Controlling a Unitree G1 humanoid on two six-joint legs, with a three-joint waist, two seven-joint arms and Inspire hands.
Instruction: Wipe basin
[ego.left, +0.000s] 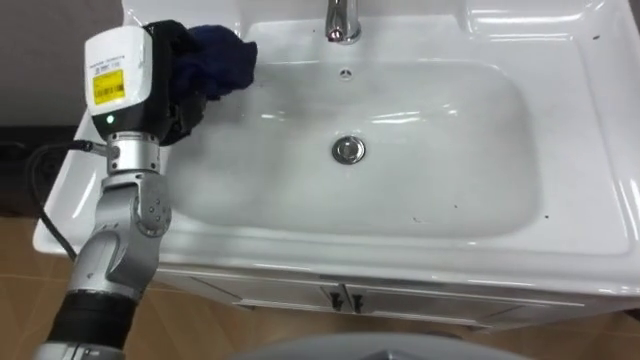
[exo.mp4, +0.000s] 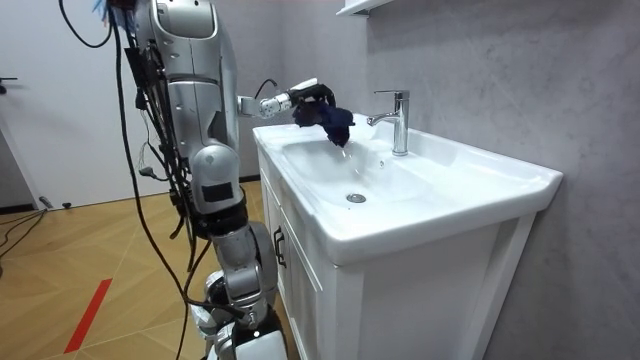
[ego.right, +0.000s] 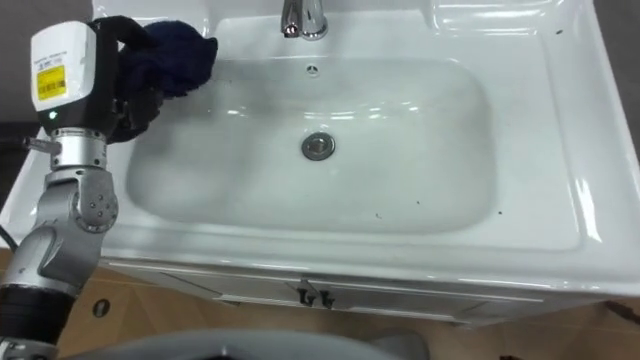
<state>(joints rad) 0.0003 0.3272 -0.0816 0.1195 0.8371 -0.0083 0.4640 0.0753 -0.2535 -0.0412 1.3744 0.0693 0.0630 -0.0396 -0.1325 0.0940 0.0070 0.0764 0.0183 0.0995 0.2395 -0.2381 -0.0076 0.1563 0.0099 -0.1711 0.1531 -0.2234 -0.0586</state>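
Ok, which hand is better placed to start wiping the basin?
Left. The left hand grips the dark blue cloth at the basin's back left corner, so it can probably sweep straight across the bowl toward the drain.

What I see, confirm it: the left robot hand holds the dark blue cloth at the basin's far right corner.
Wrong on the side. The left robot hand holds the dark blue cloth at the basin's far left corner, not the far right, to the left of the tap. The left eye view shows it.
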